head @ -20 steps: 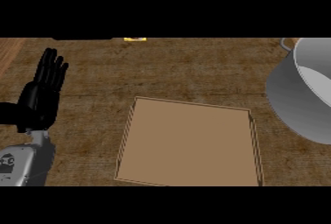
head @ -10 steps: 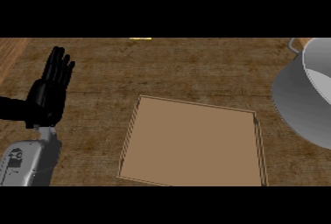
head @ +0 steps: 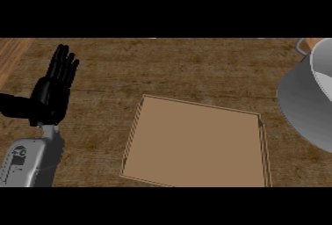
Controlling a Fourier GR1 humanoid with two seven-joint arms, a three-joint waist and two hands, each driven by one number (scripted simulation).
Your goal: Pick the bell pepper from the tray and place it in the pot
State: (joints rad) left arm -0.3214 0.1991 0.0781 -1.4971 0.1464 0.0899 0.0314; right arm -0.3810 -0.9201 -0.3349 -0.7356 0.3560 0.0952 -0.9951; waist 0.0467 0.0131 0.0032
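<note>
Bell pepper is nowhere to be seen in the head view — whether it lies inside the pot cannot be told. The tray [head: 194, 145], a flat tan rectangle with a thin raised rim, sits in the middle of the dark woven counter [head: 182, 66] and its lower edge runs out of view. To the tray's right, apart from it, stands the grey pot [head: 304, 101], cut off by the right edge; only part of its wall and pale inner side show, and its bottom is out of sight. Well to the tray's left the left hand [head: 52, 94] rests above its grey forearm [head: 29, 160] — fingers straight and together, pointing up, holding nothing. The right hand does not show.
</note>
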